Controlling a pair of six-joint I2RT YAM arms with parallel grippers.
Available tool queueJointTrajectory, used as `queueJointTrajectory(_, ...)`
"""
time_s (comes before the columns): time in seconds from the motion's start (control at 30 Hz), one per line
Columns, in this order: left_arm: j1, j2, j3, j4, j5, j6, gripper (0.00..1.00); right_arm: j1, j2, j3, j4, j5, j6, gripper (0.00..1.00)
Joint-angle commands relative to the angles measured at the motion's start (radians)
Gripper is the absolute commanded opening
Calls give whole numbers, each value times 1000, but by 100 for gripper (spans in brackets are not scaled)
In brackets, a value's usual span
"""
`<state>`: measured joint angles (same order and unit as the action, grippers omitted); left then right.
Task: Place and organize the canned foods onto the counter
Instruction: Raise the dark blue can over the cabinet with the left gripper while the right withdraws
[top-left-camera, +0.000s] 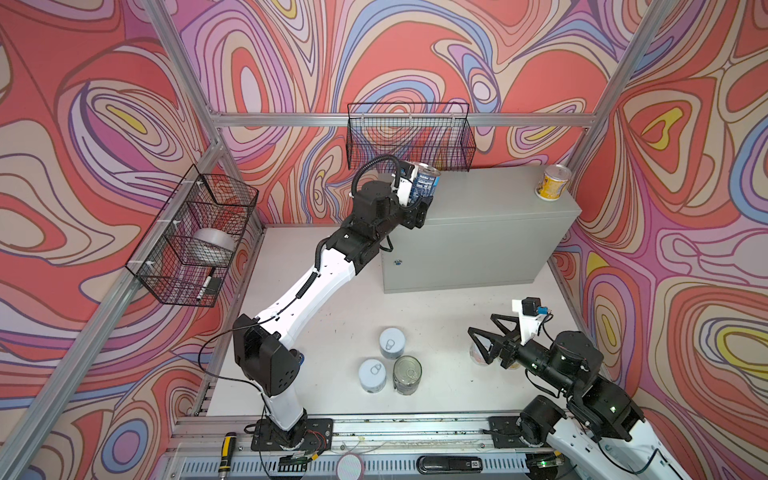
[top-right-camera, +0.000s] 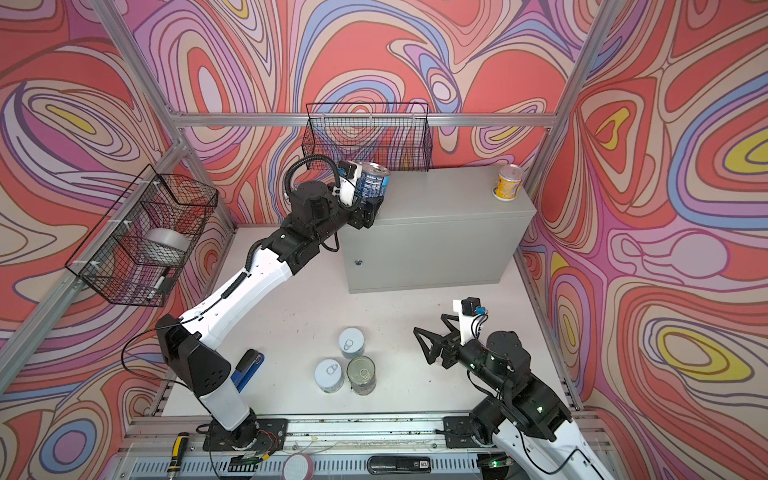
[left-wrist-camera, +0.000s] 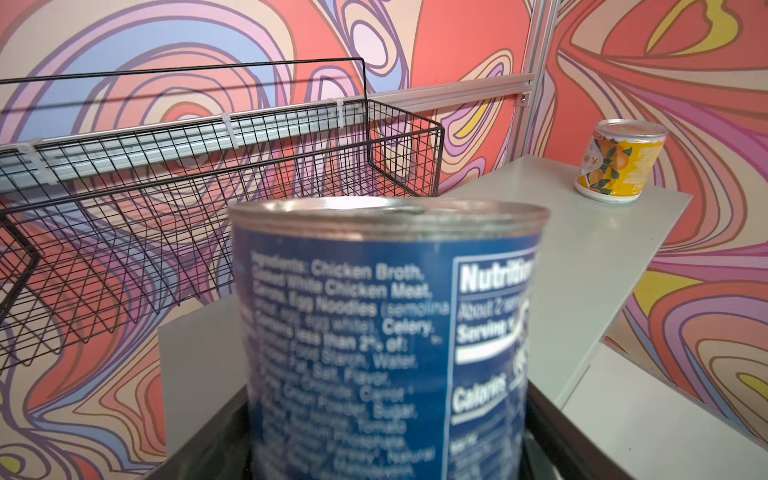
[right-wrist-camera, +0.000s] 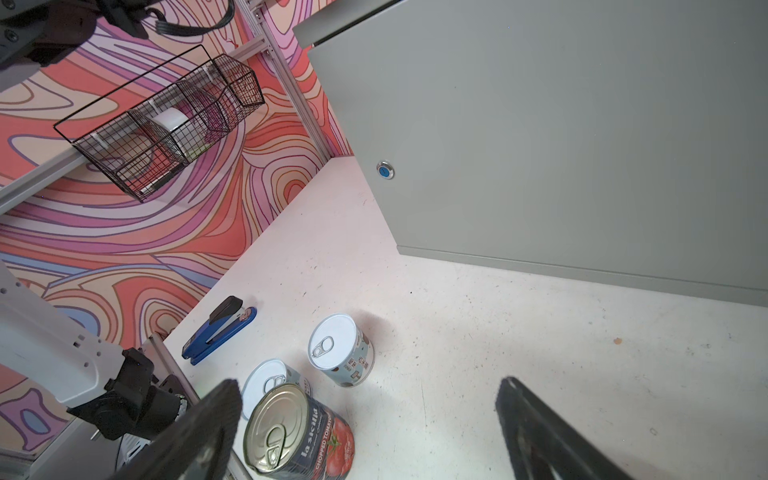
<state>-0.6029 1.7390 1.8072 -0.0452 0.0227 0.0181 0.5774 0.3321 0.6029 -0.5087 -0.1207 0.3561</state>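
Note:
My left gripper (top-left-camera: 422, 197) is shut on a tall dark blue can (top-left-camera: 424, 183), upright at the left end of the grey counter (top-left-camera: 490, 199). Whether the can touches the top I cannot tell. The left wrist view is filled by this can (left-wrist-camera: 386, 332), black fingers on both sides. A yellow can (top-left-camera: 552, 183) stands on the counter's far right corner. On the white floor stand two pale blue cans (top-left-camera: 391, 343) (top-left-camera: 372, 375) and a dark tomato can (top-left-camera: 407, 374). My right gripper (top-left-camera: 481, 324) hangs open right of them, holding nothing. Another tin (top-left-camera: 477, 354) shows partly beneath it.
A black wire basket (top-left-camera: 409, 137) hangs on the back wall just above the counter's left end. A second basket (top-left-camera: 195, 232) on the left wall holds a silver tape roll (top-left-camera: 212, 245). A blue stapler (top-right-camera: 249, 365) lies by the left arm's base.

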Motion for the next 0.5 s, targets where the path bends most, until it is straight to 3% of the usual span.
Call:
queueJointTrajectory(0.0, 23, -1, 87, 190, 15, -22, 35, -1, 8, -2, 9, 6, -12, 99)
queueJointTrajectory(0.47, 96, 61, 69, 244, 71, -40, 34, -1, 20, 10, -3, 10, -5, 98)
